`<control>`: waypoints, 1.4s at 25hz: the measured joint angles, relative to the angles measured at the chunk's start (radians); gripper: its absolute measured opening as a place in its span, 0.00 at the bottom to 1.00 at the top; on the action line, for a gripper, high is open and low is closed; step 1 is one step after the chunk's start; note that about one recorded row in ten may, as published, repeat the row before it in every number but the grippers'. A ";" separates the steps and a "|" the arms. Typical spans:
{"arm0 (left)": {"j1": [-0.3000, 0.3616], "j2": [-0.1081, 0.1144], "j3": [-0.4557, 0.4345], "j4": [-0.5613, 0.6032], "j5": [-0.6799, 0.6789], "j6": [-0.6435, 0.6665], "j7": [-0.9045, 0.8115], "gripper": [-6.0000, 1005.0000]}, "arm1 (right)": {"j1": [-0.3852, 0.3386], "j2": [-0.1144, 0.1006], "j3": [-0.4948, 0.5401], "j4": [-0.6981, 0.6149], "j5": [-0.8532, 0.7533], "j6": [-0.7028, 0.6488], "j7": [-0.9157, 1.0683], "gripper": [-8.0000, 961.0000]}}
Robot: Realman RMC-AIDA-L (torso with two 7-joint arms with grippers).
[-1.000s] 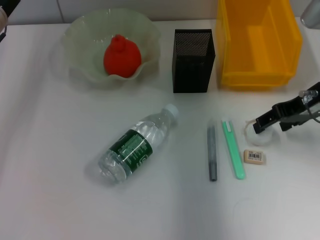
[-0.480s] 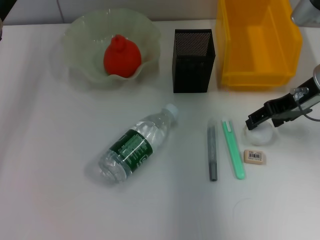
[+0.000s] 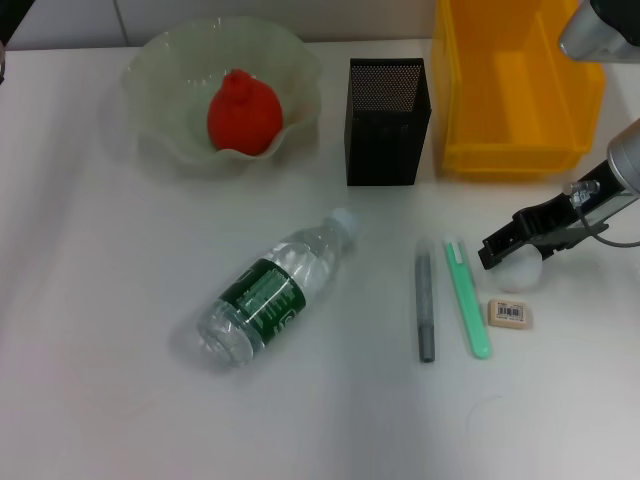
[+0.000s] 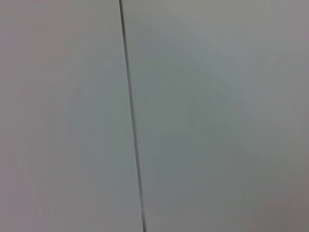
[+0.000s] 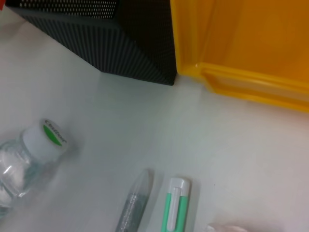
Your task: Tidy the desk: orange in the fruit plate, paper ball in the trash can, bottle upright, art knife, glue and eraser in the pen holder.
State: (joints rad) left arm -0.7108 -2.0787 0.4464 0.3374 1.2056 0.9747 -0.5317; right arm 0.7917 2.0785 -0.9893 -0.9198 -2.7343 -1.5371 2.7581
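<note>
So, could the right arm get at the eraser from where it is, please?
Probably yes: the eraser lies in the open just beside the right gripper, which sits over the paper ball; nothing stands between them.

Right pincer [image 3: 497, 247] covers part of the paper ball [image 3: 522, 273] — grip unclear.

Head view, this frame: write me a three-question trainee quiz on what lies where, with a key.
1. True or false: the orange already sits in the fruit plate.
2. Is the bottle upright or lying down?
3. Which thing is the right pincer at: (a) the eraser, (b) the paper ball, (c) the pen holder?

Key: 1 true. 2 lying down, cap pointing toward the pen holder. 3 (b); the trash can shows nothing inside.
</note>
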 joint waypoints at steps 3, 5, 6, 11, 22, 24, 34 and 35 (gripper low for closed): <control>0.004 0.000 -0.005 0.000 0.000 0.017 -0.004 0.78 | 0.000 0.000 0.000 0.002 -0.002 0.003 0.000 0.81; 0.005 0.000 -0.004 0.000 0.000 0.025 -0.005 0.78 | 0.001 -0.004 0.000 0.012 -0.003 0.005 0.000 0.75; 0.005 0.000 -0.003 0.000 0.000 0.028 -0.006 0.78 | 0.001 -0.004 0.000 0.012 -0.003 0.005 0.000 0.72; 0.005 0.000 -0.001 0.000 0.000 0.046 -0.007 0.78 | 0.013 -0.014 0.009 0.048 -0.004 0.006 0.005 0.59; 0.005 0.002 -0.001 0.000 0.000 0.053 -0.007 0.78 | -0.020 -0.055 0.160 -0.093 0.016 -0.079 -0.005 0.54; 0.005 0.002 -0.001 0.000 0.000 0.054 -0.007 0.78 | -0.049 -0.059 0.212 -0.151 0.076 -0.106 -0.032 0.54; 0.022 0.007 0.068 0.044 0.004 0.056 -0.125 0.78 | -0.249 -0.069 0.372 -0.066 0.719 0.107 -0.536 0.54; 0.034 0.007 0.114 0.066 0.002 0.056 -0.163 0.78 | -0.260 -0.062 0.373 -0.043 0.755 0.154 -0.621 0.54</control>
State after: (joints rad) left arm -0.6765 -2.0713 0.5603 0.4029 1.2079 1.0310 -0.6945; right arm 0.5312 2.0161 -0.6159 -0.9630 -1.9794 -1.3833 2.1368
